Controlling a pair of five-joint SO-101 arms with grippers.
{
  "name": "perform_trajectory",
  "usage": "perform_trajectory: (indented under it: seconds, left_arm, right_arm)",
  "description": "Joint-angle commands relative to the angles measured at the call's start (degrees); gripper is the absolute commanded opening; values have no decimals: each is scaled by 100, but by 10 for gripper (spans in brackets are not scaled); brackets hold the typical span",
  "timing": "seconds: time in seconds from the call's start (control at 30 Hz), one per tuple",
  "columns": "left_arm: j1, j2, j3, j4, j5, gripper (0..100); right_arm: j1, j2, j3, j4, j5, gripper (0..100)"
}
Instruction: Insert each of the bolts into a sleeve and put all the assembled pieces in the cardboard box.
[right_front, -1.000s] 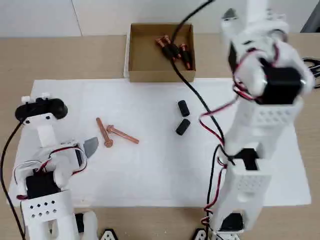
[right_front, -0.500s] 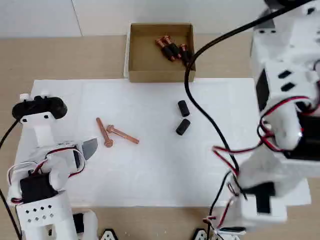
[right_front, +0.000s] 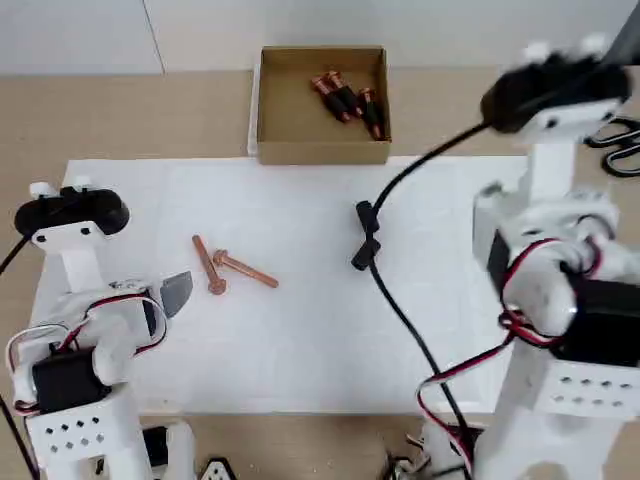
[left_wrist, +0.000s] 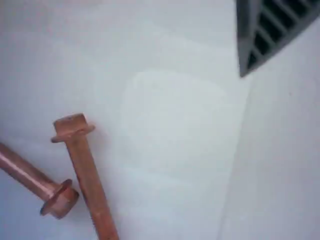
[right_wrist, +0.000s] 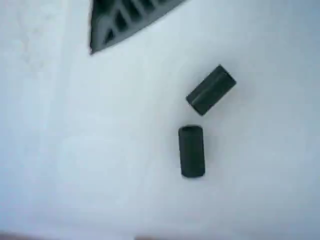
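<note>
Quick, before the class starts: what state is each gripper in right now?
Left gripper: cannot be told; two bolts lie loose.
Right gripper: cannot be told; two sleeves lie loose.

Left arm (right_front: 80, 340) at 8 o'clock, right arm (right_front: 560, 330) at 4: white printed shells, black servos, red-and-black wiring.

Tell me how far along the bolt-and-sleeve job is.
Done: assembled pieces lie in the cardboard box. In hand: nothing lifted. Left: two bolts and two sleeves lie unjoined on the white sheet, to be assembled and boxed.
</note>
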Motion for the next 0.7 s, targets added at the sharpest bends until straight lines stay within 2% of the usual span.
perform_trajectory:
  seconds: [0.0, 0.17, 0.33, 0.5, 0.67]
  left_arm:
    - [0, -53, -233, 35, -9, 317]
    - [-18, -53, -233, 70, -9, 317]
    - [-9, -53, -233, 70, -9, 316]
    - [0, -53, -233, 70, -9, 316]
    - [0, -53, -233, 70, -9, 316]
  right_arm:
    - [31, -418, 1327, -462, 35, 158]
    - [31, -312, 2189, -971, 9, 158]
    - [40, 409, 2101, -1121, 0, 159]
    - [-4, 1807, 1240, -998, 44, 161]
    - [-347, 3477, -123, -549, 53, 161]
